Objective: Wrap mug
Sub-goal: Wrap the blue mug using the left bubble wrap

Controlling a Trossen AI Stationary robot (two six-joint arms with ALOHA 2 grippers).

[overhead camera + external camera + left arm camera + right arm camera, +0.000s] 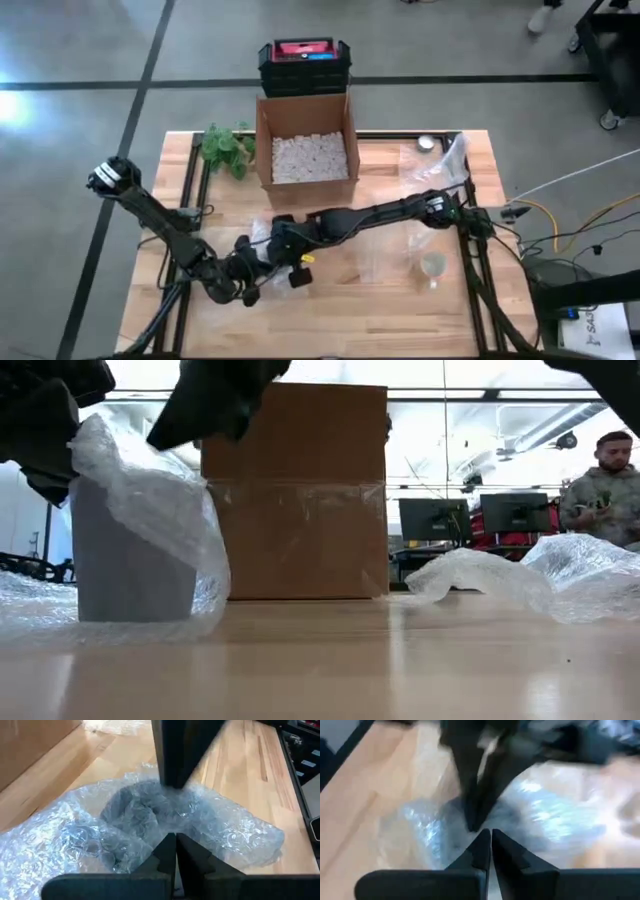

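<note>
Both grippers meet at the front-left of the desk (380, 300), over the mug (125, 565). Left gripper (176, 840): fingers pressed together, pinching the bubble wrap (220, 827) at the mug. Mug is grey, upright on the desk, wrap draped over its top and down the side facing the box; in the low view some of its wall shows bare. Right gripper (486, 834): arm reaches across from the right side of the desk, fingers closed tip to tip just above the wrapped mug, facing the left gripper; can't tell if film is caught between them. Behind the mug stands an open cardboard box (303, 140) with white packing fill, a green plant (226, 147) to its left, a black and red case (304, 62) beyond it. Right of centre: loose bubble wrap sheets (520, 580) and a small clear cup (432, 266). A person (603, 485) stands in the room past the desk, far right.
</note>
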